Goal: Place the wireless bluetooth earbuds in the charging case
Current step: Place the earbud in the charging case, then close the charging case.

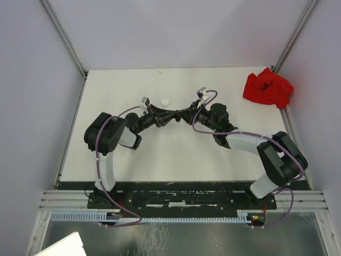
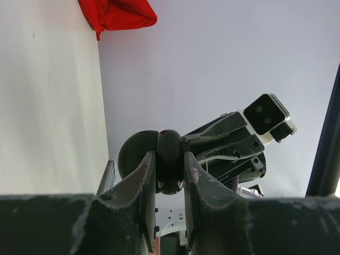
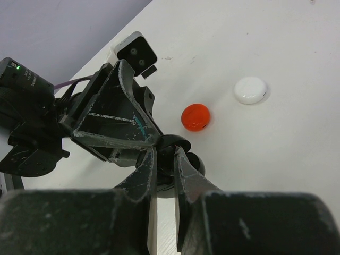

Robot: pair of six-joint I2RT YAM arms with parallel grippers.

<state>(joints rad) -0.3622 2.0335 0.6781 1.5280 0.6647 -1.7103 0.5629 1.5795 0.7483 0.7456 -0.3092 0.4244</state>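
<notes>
Fingers (image 2: 139, 186) of the left gripper (image 2: 168, 159) clamp a black charging case (image 2: 135, 151) at mid-frame, apparently steadying it while the right gripper (image 3: 166, 154) pinches its rim, on lid or earbud, too dark to tell. No loose earbuds show. A red case (image 3: 195, 117) and a white case (image 3: 251, 90) lie apart on the table (image 3: 287, 170), upper right in the right wrist view.

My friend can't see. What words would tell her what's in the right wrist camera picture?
The right gripper and left gripper meet tip to tip, both pinching a black round case over a white table. Beyond them on the table lie a red round case and a white round case, apart.
</notes>
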